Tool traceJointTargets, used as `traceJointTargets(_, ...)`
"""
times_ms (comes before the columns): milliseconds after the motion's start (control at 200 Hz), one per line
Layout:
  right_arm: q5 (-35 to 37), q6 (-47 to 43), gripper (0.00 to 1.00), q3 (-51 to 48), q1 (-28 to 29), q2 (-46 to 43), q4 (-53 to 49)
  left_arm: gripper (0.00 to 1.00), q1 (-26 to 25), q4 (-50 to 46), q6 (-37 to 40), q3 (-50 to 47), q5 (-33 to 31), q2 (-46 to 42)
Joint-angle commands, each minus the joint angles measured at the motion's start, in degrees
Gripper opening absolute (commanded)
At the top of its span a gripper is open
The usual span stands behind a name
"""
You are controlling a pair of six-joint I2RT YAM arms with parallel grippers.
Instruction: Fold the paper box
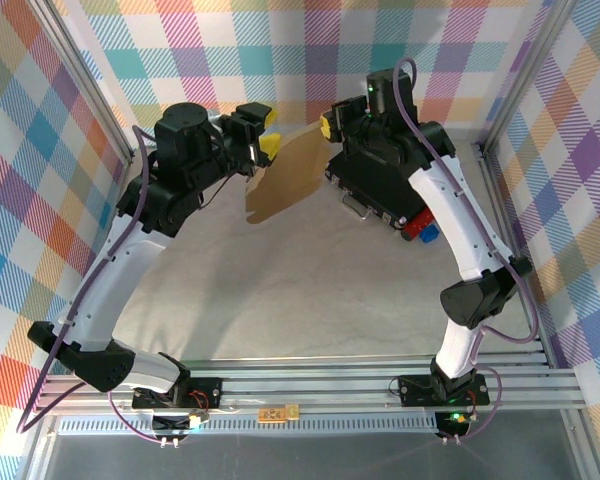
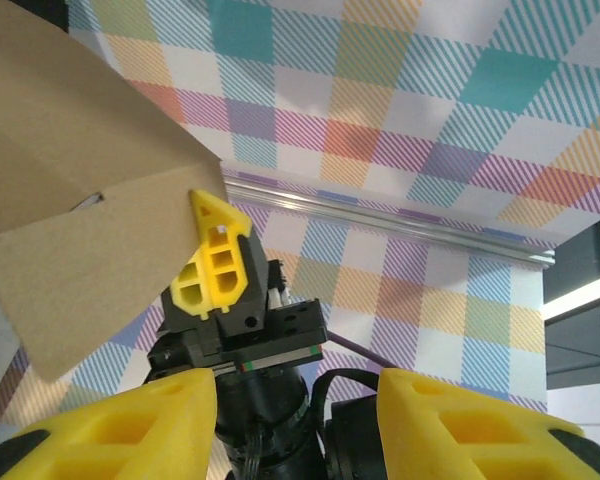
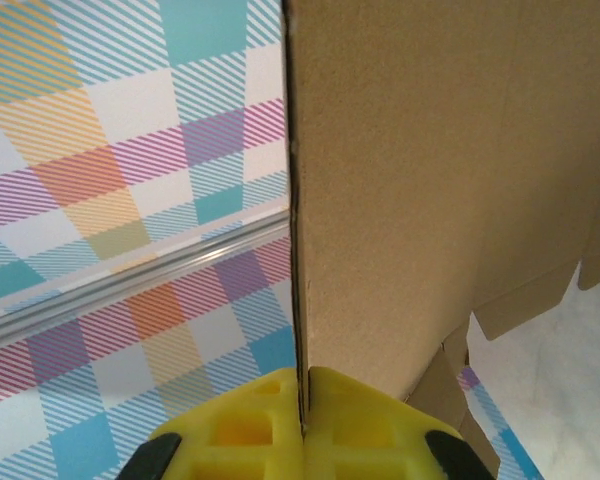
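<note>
Two-arm station inspected: found paper box [image 1: 288,172] held up at far centre, pinched along one thin edge by right gripper [image 3: 303,405] with jaws closed on the cardboard, and left gripper [image 1: 263,132] just beside its left face, jaws part open and gripping nothing. Judged liable to swing, slip free or crease off its score lines, being hung from a single edge pinch with flaps unsupported. Noted black case [image 1: 380,180] under the right arm at far right, with red and blue blocks [image 1: 421,230] at its near-right corner, likely to foul any lowering or folding on that side.
</note>
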Motion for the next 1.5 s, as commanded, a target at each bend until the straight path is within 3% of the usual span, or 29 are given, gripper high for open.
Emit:
traceJointTargets(0,-3.94,0.03,0.00,4.02,-1.22,0.72,-2.58,0.45,-1.63,1.37,-1.09,0.45,-0.08,0.43)
traceJointTargets(245,-11.40,-5.42,0.00,-3.09,-2.22,-0.06,-0.62,0.46,-3.13,-0.89,1.53,-7.13,-2.83,-4.10)
traceJointTargets(445,-12.21,-10.00,0.00,-9.73,-2.21,-2.06,0.59,0.46,-2.52,-5.46,7.26,-8.23,-3.74,-5.81)
traceJointTargets(725,-13.85,-10.61,0.00,-6.05,-2.13,0.16,-3.22,0.44,-1.63,-5.72,9.90,-6.92,2.08,-1.97)
traceJointTargets(1230,-16.55,-7.82,0.00,1.67,-2.11,3.72,-13.85,0.41,-3.80,0.10,7.06,-8.14,4.81,1.83)
traceJointTargets(1495,-16.31,-6.32,0.00,1.61,-2.38,2.96,-14.21,0.40,-5.75,2.69,5.25,-8.29,5.96,4.30)
